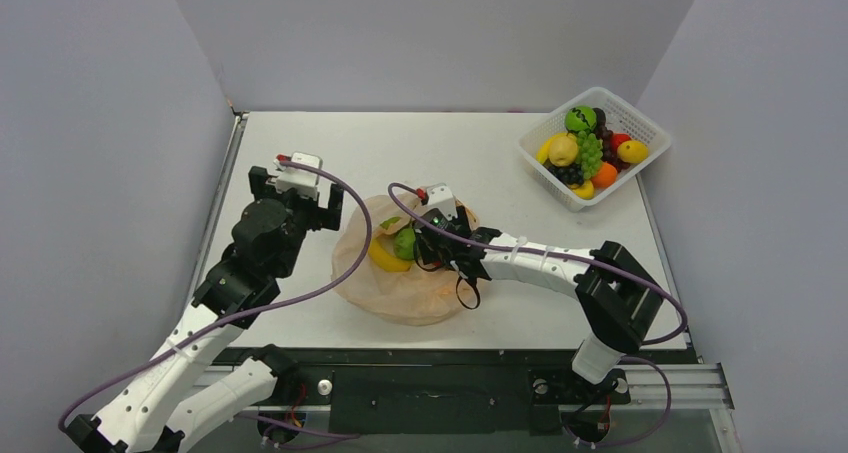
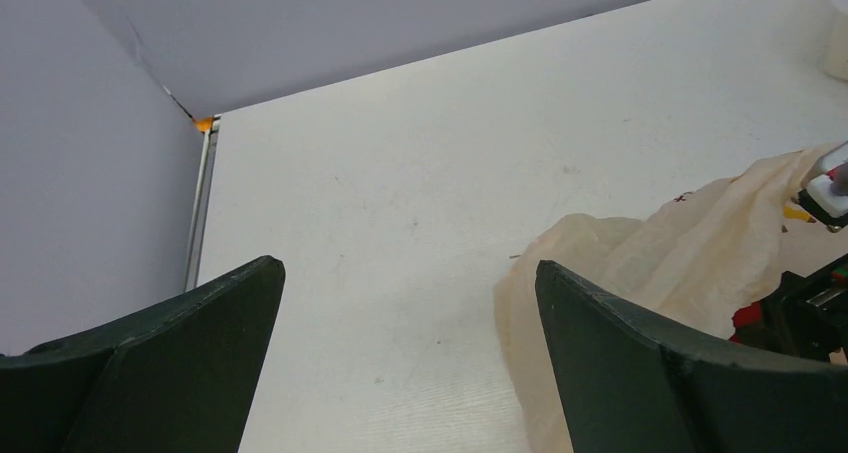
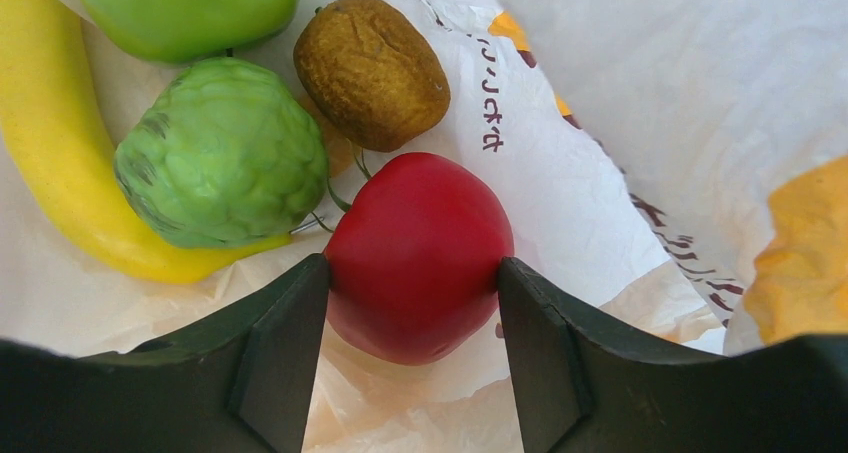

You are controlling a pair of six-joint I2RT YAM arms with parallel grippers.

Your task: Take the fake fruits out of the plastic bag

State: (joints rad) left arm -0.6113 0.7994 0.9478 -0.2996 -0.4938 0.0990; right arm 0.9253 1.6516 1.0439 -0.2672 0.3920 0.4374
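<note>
A: Quick, right gripper status?

B: It's inside the plastic bag. Both fingers are clamped on the red apple, one pad per side. The apple sits btwn the tips, resting on the bag film.

A: Other fruits?

B: All ahead of the tips, in the bag. The bumpy green fruit is just past one fingertip, right beside the apple; can't tell if they touch. The banana curves round the outer side of that green one. The brown fruit is straight ahead, just beyond the apple. The smooth green fruit is furthest out, partly cut off by the frame edge.

A: Left gripper?

B: Spread wide, nothing btwn the fingers, only bare table there. The bag's crumpled edge lies by the finger nearer the right arm; contact unclear.

A: Anything else?

B: A white basket w/ more fruit at the far corner, well apart from both sets of fingers.
</note>
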